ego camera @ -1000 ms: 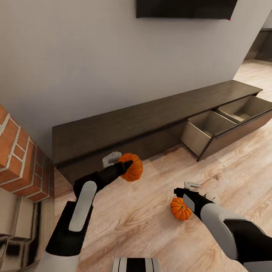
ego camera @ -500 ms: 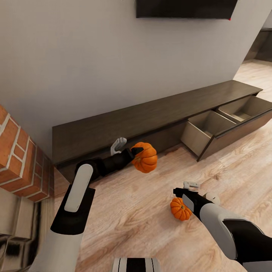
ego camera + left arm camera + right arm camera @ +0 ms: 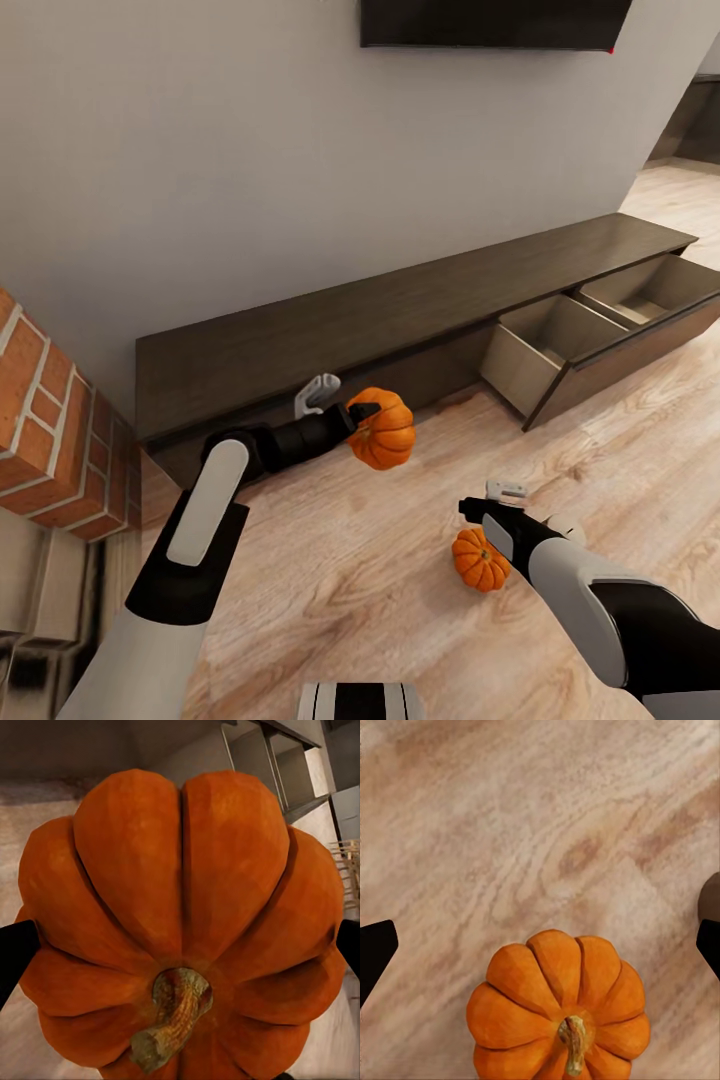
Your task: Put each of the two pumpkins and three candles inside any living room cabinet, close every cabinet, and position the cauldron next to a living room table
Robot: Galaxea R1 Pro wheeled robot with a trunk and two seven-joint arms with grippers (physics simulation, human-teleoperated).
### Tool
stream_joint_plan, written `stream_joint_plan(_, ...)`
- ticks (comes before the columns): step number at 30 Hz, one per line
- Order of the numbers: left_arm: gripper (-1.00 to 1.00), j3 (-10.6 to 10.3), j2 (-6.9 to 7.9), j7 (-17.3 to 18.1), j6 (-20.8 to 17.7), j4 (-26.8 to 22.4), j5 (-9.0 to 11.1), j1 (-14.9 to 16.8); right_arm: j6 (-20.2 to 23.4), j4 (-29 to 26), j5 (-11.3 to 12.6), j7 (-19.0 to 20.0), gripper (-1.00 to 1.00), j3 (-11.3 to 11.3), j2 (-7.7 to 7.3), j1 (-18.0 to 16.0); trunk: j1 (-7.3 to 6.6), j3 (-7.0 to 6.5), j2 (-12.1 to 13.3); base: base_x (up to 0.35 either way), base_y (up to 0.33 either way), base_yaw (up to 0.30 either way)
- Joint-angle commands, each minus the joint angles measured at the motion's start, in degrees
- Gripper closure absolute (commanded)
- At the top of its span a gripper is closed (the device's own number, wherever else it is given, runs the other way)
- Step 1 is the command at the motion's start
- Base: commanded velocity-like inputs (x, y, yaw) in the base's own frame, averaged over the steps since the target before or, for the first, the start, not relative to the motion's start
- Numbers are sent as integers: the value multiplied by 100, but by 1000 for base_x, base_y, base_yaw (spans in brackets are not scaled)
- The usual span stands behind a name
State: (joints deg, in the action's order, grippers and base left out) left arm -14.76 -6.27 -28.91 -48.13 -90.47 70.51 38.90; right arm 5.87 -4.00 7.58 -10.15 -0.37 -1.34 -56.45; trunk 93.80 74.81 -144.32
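Observation:
My left gripper (image 3: 360, 422) is shut on one orange pumpkin (image 3: 383, 432), held above the floor just in front of the long dark cabinet (image 3: 350, 318). In the left wrist view that pumpkin (image 3: 180, 892) sits between black fingertips (image 3: 13, 954), stem toward the camera. The other pumpkin (image 3: 480, 560) lies on the wooden floor close under my right gripper (image 3: 487, 500), which is open. In the right wrist view this pumpkin (image 3: 559, 1012) rests on the floor, untouched by the wide-apart fingertips (image 3: 375, 949). Two cabinet drawers (image 3: 560, 345) stand pulled out at the right, their pale insides bare.
A red brick fireplace corner (image 3: 40, 430) stands at the left by the cabinet's end. A dark screen (image 3: 490, 22) hangs on the grey wall above. Open wooden floor (image 3: 330, 570) lies between me and the cabinet, and a doorway opens at the far right.
My left arm has carried its pumpkin to the right and further from me, along the cabinet front. The right gripper and the pumpkin on the floor have hardly moved.

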Motion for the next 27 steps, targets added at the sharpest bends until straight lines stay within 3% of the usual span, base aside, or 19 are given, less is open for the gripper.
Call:
stream_joint_plan(1, 100, -1, -1, -61, -4, -5, 60, 4, 33, -13, 41, -17, -100, 1, 1, 1, -1, 4, -2, 1, 0, 0)
stream_joint_plan(9, 100, -4, 4, -62, -4, -2, 93, 4, 24, -13, 36, -6, -100, -13, -10, -2, -1, 4, -2, 0, 0, 0)
stream_joint_plan(13, 100, 13, 12, -58, -1, -6, 232, 4, 5, -13, 28, -5, -100, -15, -20, -1, 9, 93, -7, 0, 0, 0)
stream_joint_plan(22, 100, 21, 20, -62, 3, -6, 270, 4, -6, -13, 25, -13, -100, -16, -39, 0, 32, 292, -19, 0, 0, 0)
stream_joint_plan(27, 100, 26, 130, -60, 5, -6, 271, 4, -12, -13, 19, -26, -100, -7, -29, 2, 43, 381, -24, 0, 0, 0)
